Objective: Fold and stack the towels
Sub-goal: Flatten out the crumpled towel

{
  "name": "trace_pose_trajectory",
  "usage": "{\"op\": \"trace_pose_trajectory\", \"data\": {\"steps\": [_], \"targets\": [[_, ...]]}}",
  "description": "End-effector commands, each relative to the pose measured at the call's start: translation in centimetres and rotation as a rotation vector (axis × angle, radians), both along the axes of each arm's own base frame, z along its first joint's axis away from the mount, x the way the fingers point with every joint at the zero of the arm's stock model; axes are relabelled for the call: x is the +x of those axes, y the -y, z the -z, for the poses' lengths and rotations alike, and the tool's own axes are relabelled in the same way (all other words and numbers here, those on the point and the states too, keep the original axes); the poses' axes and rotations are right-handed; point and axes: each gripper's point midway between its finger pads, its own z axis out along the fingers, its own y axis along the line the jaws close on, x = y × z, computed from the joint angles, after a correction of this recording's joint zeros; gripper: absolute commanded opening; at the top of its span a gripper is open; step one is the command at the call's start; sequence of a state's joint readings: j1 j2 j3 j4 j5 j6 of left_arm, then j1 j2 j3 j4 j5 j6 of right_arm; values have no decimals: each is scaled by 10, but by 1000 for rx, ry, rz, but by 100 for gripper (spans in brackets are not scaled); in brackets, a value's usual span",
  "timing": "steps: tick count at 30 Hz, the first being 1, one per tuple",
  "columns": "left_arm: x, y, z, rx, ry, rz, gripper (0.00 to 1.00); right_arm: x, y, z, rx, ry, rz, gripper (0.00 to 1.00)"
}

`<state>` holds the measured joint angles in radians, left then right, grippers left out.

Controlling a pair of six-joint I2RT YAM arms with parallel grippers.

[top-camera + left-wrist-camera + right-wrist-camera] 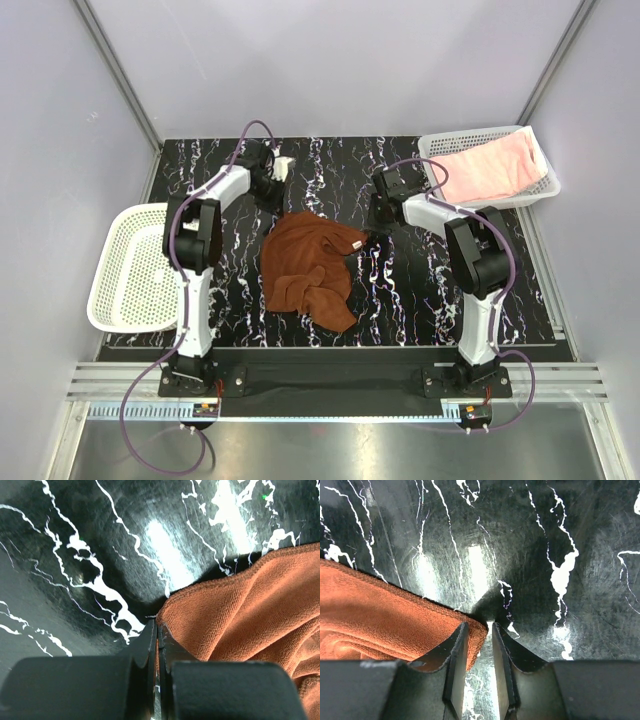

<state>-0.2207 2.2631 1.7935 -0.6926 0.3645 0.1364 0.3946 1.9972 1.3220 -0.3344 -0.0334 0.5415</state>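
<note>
Rust-brown towel (305, 262) lies crumpled at mid-table (400, 300), between the two arms. Left gripper (158, 630), jaws pressed together, pinches the towel's far-left corner. Right gripper (480, 627), jaws narrowly apart, has the far-right corner lying in its gap.

The left arm (197, 290) and the right arm (482, 318) are showing white links with black joints. Purple cables (124, 408) are running along them. The left gripper (157, 628) and the right gripper (480, 626) are showing black fingers (456, 670).
</note>
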Motion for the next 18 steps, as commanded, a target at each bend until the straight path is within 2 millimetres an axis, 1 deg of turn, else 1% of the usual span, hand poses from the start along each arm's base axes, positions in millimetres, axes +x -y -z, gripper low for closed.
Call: {"op": "trace_pose_trajectory", "data": {"steps": [1,2,4,9,13,16,17,18], "targets": [[1,0,-24,-2,54,-9,0,-9,5,16,-120,-46,-16,33],[-4,-1,-22,-3,49,-7,0,-10,4,19,-128,-53,-19,33],[-1,-1,-30,-14,82,-19,0,-13,1,20,-134,-66,-28,33],[-4,0,-34,-26,70,-36,0,-24,-4,34,-152,-113,-44,32],[-6,0,-37,-30,67,-45,0,-30,-1,42,-179,-137,-44,27],[-7,2,-39,-42,62,-56,0,-28,4,42,-205,-131,-39,16],[-9,6,-44,-71,61,-53,0,-25,5,40,-215,-118,-36,9],[-6,12,-52,-116,67,-72,0,-24,7,38,-234,-114,-51,6]]}}
